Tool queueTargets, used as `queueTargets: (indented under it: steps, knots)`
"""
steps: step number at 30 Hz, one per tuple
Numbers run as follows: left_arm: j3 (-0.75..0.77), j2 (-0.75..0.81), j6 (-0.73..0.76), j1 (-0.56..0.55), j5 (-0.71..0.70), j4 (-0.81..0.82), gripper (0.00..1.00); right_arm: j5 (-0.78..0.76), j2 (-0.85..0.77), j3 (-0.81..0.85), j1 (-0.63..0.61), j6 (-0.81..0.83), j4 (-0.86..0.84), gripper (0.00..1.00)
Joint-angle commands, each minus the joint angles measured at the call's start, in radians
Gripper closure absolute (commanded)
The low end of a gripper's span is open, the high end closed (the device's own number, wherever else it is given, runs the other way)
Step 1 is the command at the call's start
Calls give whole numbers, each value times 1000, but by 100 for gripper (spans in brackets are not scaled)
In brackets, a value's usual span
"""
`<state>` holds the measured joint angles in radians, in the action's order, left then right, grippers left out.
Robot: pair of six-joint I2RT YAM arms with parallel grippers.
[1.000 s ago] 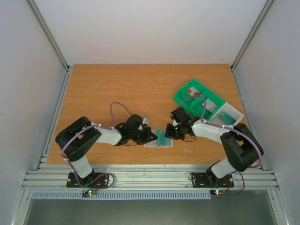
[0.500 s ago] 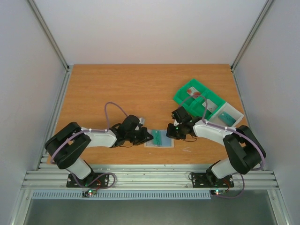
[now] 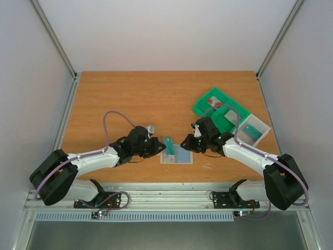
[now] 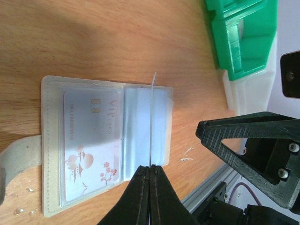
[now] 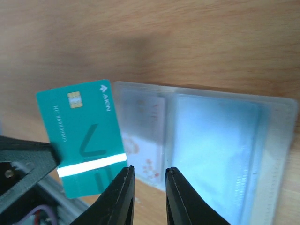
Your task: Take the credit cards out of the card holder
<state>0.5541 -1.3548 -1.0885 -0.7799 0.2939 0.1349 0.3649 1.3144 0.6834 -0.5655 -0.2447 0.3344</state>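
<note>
The card holder lies open and flat on the table between my two grippers. In the left wrist view a white card with pink blossoms sits in one pocket. The other pocket looks pale blue. My left gripper is shut on a teal card and holds it on edge, lifted just above the holder's far-left side. My right gripper is open and empty, hovering over the holder, close to the teal card.
A bright green compartment tray stands at the back right, with a white bin beside it that holds a teal thing. Small white scraps lie on the wood near the holder. The metal table edge runs beneath both arms.
The teal card lay on the holder a second ago; my left gripper has lifted it off and drawn it back to the left. My right gripper has risen slightly.
</note>
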Motion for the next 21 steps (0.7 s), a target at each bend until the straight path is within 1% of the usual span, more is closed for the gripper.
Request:
queueTargets:
  steps: [1,5,8,10,13,16,19,21]
  knots:
    - [-39,59,-16,2,-18,66,100,140,-52,-32,4,-77,-107,76]
    - [-38,84,-38,2,17,123,99,181,-96,-45,4,-139,-153,68]
    - [-52,104,-61,0,32,204,99,195,-128,-47,5,-177,-166,57]
    - [-70,119,-83,0,31,253,100,198,-139,-47,3,-200,-169,52]
    - [-83,136,-105,1,35,309,100,197,-144,-57,3,-241,-170,49]
    - [-92,144,-119,-1,41,353,100,208,-151,-85,3,-291,-219,45]
    - [-106,153,-134,-3,36,381,100,224,-152,-86,3,-304,-239,41]
    - [-115,158,-142,-2,29,396,99,232,-149,-81,3,-306,-242,40]
